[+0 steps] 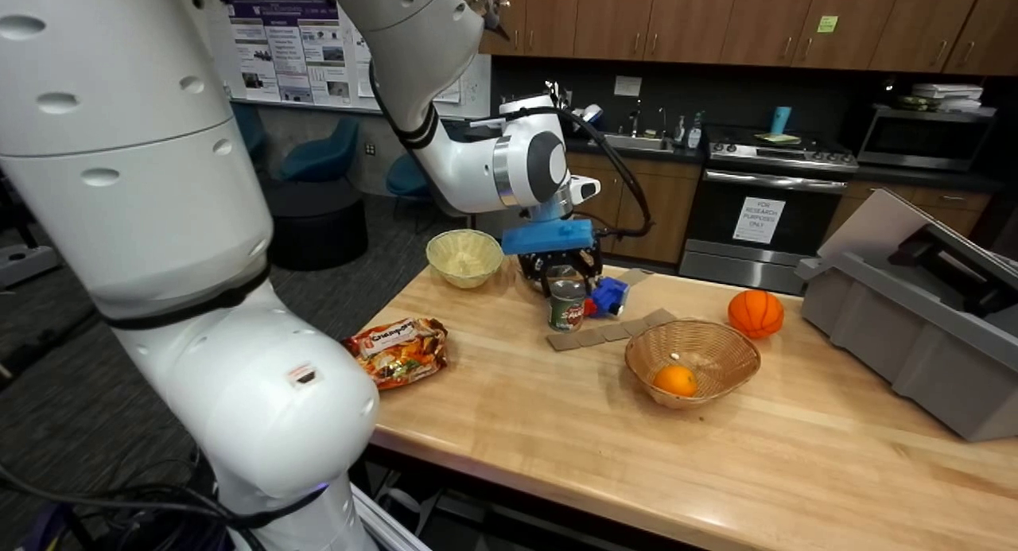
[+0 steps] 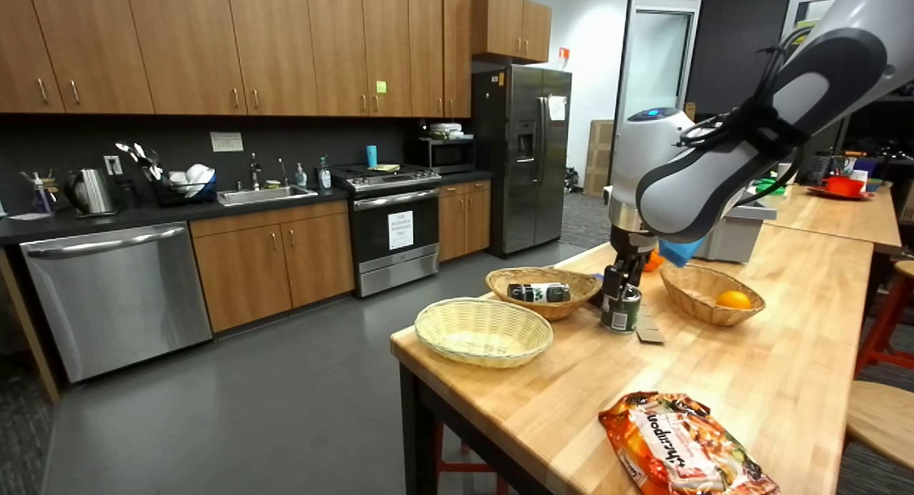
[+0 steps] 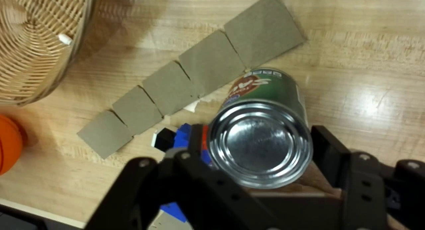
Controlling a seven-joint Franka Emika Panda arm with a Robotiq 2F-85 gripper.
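A green-labelled tin can (image 3: pixel 259 143) stands on the table in both exterior views. From above, the wrist view shows its shiny metal lid. My gripper (image 3: pixel 257 132) points down around the can's top, one black finger on either side. A narrow gap with red and blue showing through lies between the left finger (image 3: pixel 196 137) and the rim. The right finger (image 3: pixel 327 150) is close against the rim; whether it touches I cannot tell. Behind the left finger sits a blue and red toy (image 1: pixel 611 295), partly hidden. Beside the can runs a creased cardboard strip (image 3: pixel 212 64).
A wicker basket (image 1: pixel 720 344) holds an orange (image 1: pixel 676 380). A pale basket (image 2: pixel 484 331) and a brown basket (image 2: pixel 550 311) with a dark jar (image 2: pixel 539 293) stand near the table's end. An orange ball (image 1: pixel 755 313), a grey bin (image 1: pixel 915 336) and a snack bag (image 1: pixel 402 351) are also on the table.
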